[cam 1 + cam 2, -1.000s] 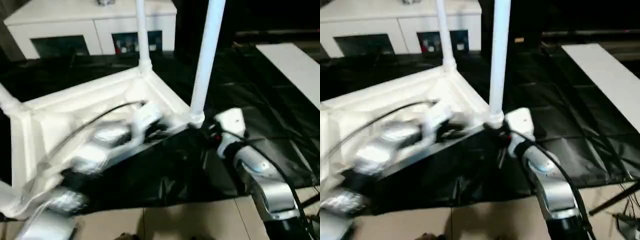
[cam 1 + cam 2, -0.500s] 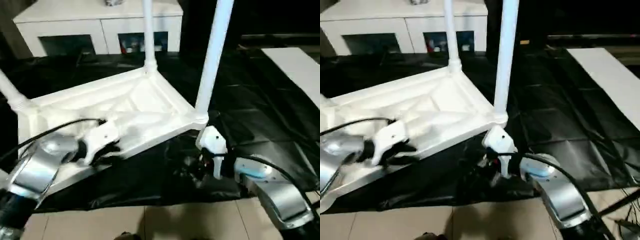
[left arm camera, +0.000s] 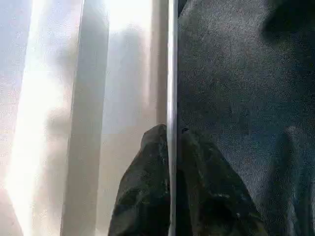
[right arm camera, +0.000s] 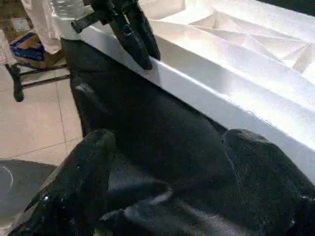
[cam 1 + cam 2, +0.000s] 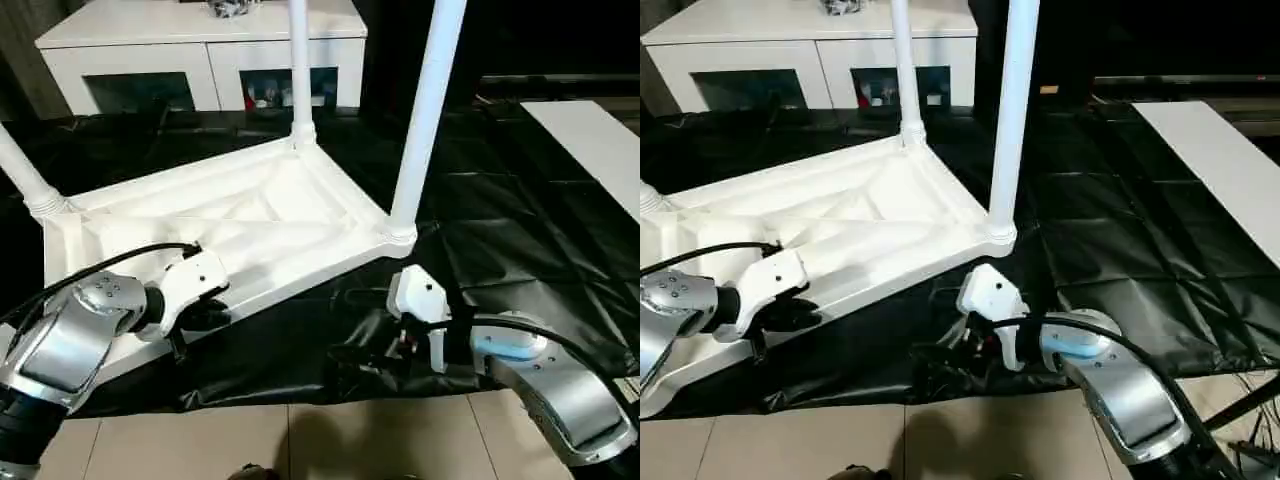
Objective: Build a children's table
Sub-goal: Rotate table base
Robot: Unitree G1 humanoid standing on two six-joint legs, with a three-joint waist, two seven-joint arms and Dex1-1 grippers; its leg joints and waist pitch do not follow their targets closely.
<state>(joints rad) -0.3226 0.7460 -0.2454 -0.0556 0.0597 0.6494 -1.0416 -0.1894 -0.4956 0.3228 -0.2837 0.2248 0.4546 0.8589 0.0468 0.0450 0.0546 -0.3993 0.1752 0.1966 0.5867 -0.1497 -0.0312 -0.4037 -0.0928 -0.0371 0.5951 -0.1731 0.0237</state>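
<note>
The upside-down tabletop (image 5: 250, 215) is lying on the black floor sheet (image 5: 500, 230), four legs (image 5: 425, 110) standing in corner sockets; I judge none remaining. The left gripper (image 5: 205, 310) is pinching its near rim (image 3: 171, 98), the right gripper (image 4: 162, 177) hovering with jaws wide, empty

**Bright white plastic against a dark, shiny floor sheet**

The head views are evenly lit and fairly sharp. The tabletop (image 5: 250, 215) reads very bright, its ribs shown by soft grey shading. The black plastic sheet (image 5: 520, 230) throws back pale sheen along its creases. The left wrist view is heavily blown out: the tabletop's edge glares white on one side, while the dark fingers (image 3: 147, 196) are close and soft, out of focus. In the right wrist view, the near fingers (image 4: 83, 182) are blurred and glossy; the tabletop beyond is crisper.
</note>
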